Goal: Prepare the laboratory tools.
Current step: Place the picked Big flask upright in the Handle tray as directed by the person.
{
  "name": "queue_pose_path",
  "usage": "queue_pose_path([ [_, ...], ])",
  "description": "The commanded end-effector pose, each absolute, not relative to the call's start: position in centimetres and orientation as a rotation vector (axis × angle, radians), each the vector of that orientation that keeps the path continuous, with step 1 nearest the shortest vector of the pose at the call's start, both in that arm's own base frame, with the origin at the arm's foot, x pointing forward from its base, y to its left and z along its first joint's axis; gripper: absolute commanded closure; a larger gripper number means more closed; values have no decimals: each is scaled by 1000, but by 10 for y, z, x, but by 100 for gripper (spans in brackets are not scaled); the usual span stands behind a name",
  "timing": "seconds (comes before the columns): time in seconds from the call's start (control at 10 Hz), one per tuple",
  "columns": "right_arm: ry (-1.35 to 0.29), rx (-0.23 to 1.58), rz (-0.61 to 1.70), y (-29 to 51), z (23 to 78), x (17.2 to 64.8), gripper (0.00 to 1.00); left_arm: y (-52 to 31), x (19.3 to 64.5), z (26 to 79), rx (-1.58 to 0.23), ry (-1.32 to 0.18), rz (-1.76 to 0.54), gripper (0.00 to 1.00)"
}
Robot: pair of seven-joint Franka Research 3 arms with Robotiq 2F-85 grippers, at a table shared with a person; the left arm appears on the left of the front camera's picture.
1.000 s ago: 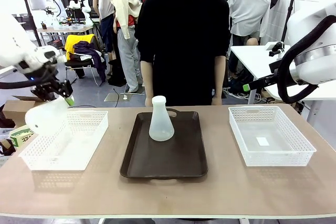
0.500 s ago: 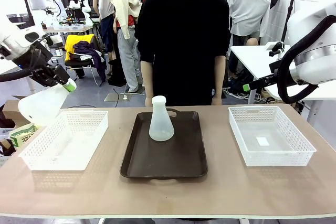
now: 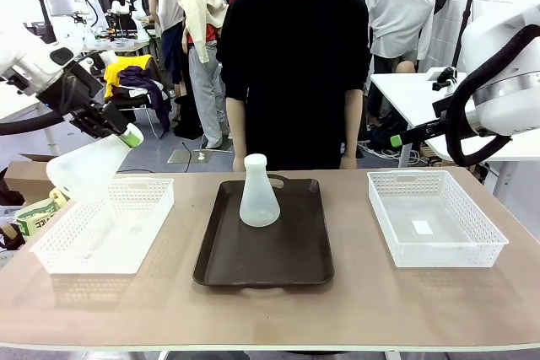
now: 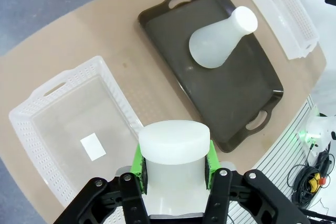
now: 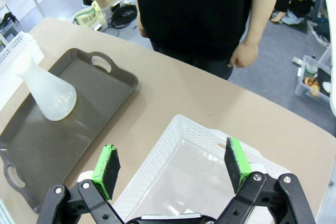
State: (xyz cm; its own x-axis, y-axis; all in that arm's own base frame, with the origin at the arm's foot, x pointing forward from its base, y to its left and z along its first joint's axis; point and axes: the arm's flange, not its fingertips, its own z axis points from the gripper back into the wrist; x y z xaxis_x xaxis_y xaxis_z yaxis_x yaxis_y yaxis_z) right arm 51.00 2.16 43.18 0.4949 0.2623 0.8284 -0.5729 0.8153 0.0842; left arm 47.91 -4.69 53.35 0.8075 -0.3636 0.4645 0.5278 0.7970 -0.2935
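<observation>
- Left gripper (image 4: 175, 167): jaws clamped on the short neck of a frosted-white flask (image 3: 89, 168), green pads (image 4: 137, 163) pressed against either side of the neck. In the front view this held flask hangs in the air, tilted, base pointing down and away from the jaws, above the far rim of the left mesh basket (image 3: 135, 246).
- Left mesh basket, as the left wrist view shows it: directly below and beside the jaws, white, with a small white label (image 4: 93, 146) lying on its floor.
- Right gripper (image 5: 173, 165): jaws spread wide, nothing between them, hovering above the left part of the right mesh basket (image 5: 157, 161).
- Right mesh basket: white, just under and beyond the open jaws in the right wrist view; in the front view it sits on the table's right part.
- Dark brown tray (image 3: 278, 267): at the table's middle, between the two baskets, with a cut-out handle at each end; beyond and to one side of each set of jaws.
- Second flask (image 3: 259, 191): frosted-white, standing upright on its wide base on the far half of the tray, well apart from both grippers.
- Table (image 3: 380, 301): tan top bearing the tray and both baskets.
- Person (image 3: 295, 56): in a black top, standing at the far edge behind the tray, arms down, one hand (image 5: 242, 55) loosely curled, farthest from both jaws.
</observation>
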Motion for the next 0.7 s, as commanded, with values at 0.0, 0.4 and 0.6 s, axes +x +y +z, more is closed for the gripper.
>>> queue_pose_path([
  [0.0, -916, 368, 524, 20, 432, 510, 0, -60, 467, 537, -415, -434, -479, 100],
  [0.4, -916, 368, 524, 20, 432, 510, 0, -81, 455, 543, -464, -424, -516, 100],
  [0.6, -916, 368, 524, 20, 432, 510, 0, -77, 452, 548, -523, -441, -497, 100],
])
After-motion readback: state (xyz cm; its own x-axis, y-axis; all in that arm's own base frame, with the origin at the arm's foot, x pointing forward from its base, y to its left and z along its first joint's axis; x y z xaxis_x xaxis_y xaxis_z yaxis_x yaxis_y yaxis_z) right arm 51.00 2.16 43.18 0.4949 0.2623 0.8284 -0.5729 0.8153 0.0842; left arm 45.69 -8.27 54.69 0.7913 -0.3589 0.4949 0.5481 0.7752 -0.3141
